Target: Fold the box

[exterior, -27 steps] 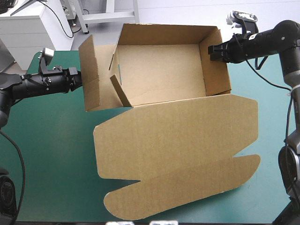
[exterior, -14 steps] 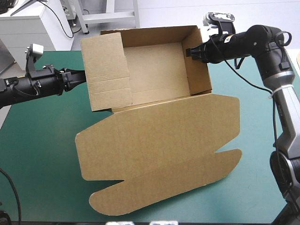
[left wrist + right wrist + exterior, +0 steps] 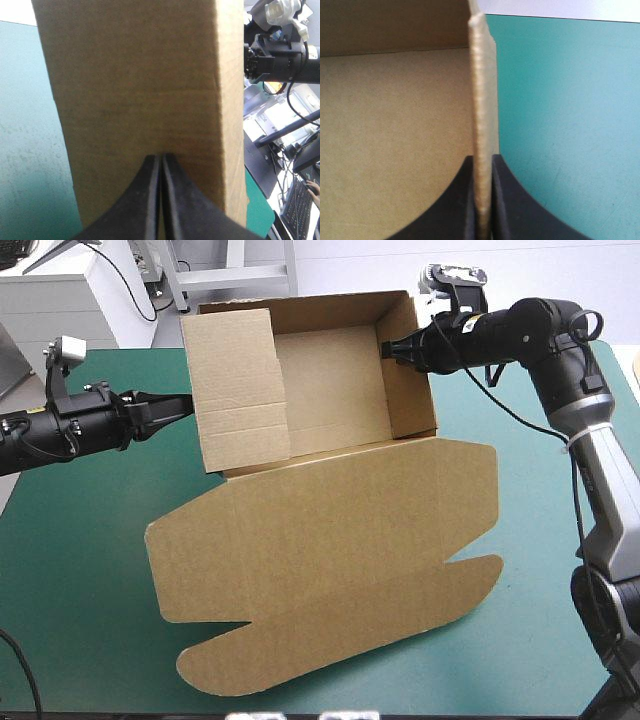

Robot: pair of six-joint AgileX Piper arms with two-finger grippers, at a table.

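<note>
**Board judged light and stiff; wall edges suit gripping**

High view: the box (image 3: 330, 530) is seen mid-frame on the table (image 3: 80, 540), lid flat below. Left wrist view: the left tool (image 3: 161, 159) is closed, set against a wall. Right wrist view: the right tool (image 3: 482, 159) is clamped on a wall's edge.

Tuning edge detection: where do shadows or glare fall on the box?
High view: even light, no glare; the box casts only a faint shadow on the teal-green cover. Right wrist view: the wall edge between the jaws is brightly lit, the far inner wall shaded. Left wrist view: the flap darkens toward the jaws.
</note>
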